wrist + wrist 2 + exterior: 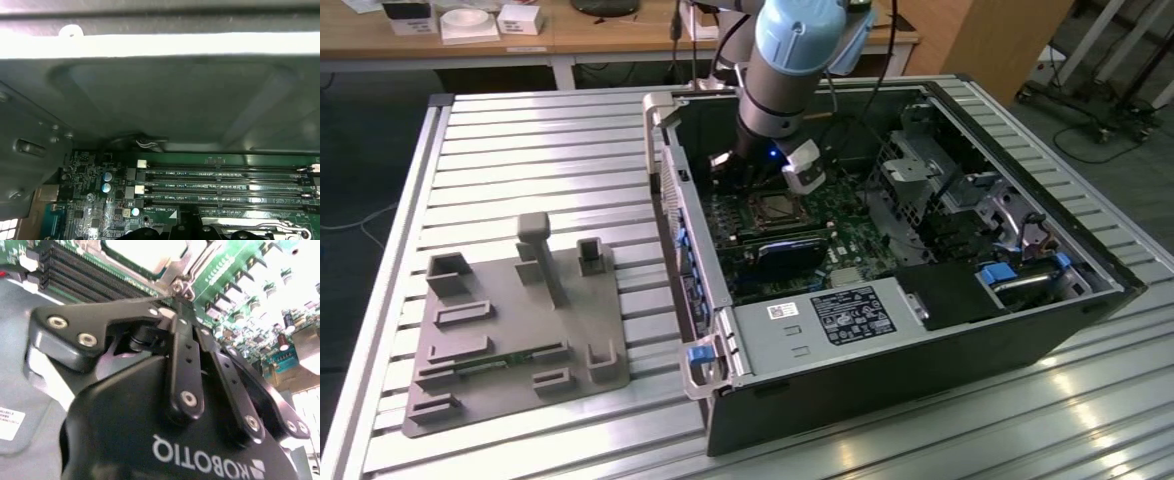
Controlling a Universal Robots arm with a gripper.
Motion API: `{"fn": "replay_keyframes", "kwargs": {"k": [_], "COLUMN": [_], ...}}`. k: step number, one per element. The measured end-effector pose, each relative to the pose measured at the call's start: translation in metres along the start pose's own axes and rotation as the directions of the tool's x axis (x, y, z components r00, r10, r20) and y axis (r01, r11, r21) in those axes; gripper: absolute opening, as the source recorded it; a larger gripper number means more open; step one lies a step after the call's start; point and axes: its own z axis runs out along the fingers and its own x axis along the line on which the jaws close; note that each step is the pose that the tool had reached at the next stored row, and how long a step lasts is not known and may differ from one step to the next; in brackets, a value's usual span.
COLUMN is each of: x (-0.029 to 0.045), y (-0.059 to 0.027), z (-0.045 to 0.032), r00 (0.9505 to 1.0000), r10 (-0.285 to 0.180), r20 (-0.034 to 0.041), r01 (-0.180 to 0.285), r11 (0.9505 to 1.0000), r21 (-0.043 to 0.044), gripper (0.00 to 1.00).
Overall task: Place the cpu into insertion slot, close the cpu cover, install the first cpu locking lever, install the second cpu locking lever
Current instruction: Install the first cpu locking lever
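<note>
In the exterior view the arm reaches down into the open computer case (1067, 300), and my gripper (739, 180) hangs just beyond the insertion slot (781, 208) on the green board. The second wrist view has the cpu (145, 252) lying silver-topped in the slot, with the cpu cover (175, 267) framing it. My gripper (172, 300) is shut, its black fingertips meeting at the slot's corner, right by the hooked end of a thin metal locking lever (178, 287). I cannot tell whether they touch it. A silvery lever (260, 227) runs beside the fingers (175, 232) in the first wrist view.
Long memory slots (225, 187) lie beside the socket, and the grey case wall (160, 100) rises close behind them. Capacitors (250, 285) and a drive cage (921, 170) crowd the board. A grey fixture plate (514, 330) sits on the slatted table at the exterior view's left.
</note>
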Motion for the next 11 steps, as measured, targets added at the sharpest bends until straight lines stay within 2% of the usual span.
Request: {"fn": "replay_keyframes", "kwargs": {"k": [6, 11], "x": [-0.0001, -0.0051], "y": [0.0026, 0.0027], "z": [-0.008, -0.0082], "r00": [1.0, 1.0], "r10": [0.0, 0.0], "r20": [0.0001, 0.0], "r01": [0.0, 0.0], "r11": [1.0, 1.0], "r21": [-0.0001, 0.0012], "gripper": [0.1, 0.1]}}
